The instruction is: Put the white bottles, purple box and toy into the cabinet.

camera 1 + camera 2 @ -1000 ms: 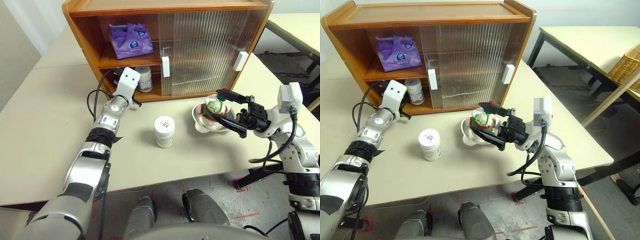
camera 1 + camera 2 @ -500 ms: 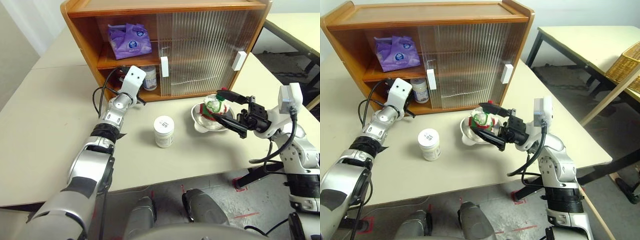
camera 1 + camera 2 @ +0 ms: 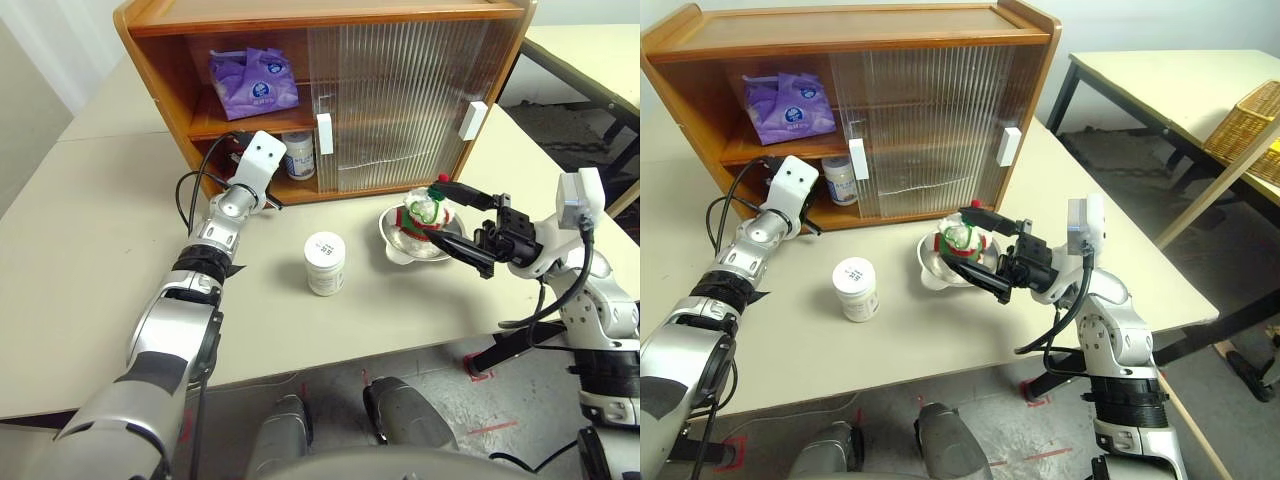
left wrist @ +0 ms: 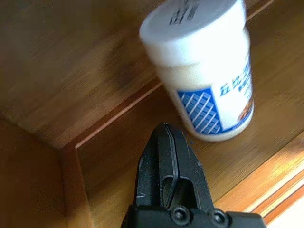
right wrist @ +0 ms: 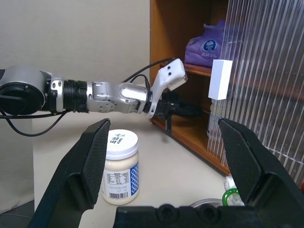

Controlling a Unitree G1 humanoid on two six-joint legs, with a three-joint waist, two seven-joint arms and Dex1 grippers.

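The cabinet (image 3: 160,60) stands at the back of the table with its left side uncovered. The purple box (image 3: 253,80) lies on the upper shelf. One white bottle (image 4: 204,71) stands on the lower shelf. My left gripper (image 4: 165,129) is shut and empty, pointing into that shelf beside the bottle without touching it. A second white bottle (image 3: 325,262) stands upright on the table in front of the cabinet. The toy (image 3: 425,212) sits in a shallow metal bowl (image 3: 398,243). My right gripper (image 5: 165,124) hangs open just above the bowl, holding nothing.
Ribbed sliding doors with white handles (image 3: 324,133) cover the cabinet's middle and right. Another table (image 3: 1160,80) and a wicker basket (image 3: 1245,125) stand off to the right. The table's front edge runs some way below the standing bottle.
The whole view has shifted a little. The bottle on the lower shelf has moved right, toward the sliding door.
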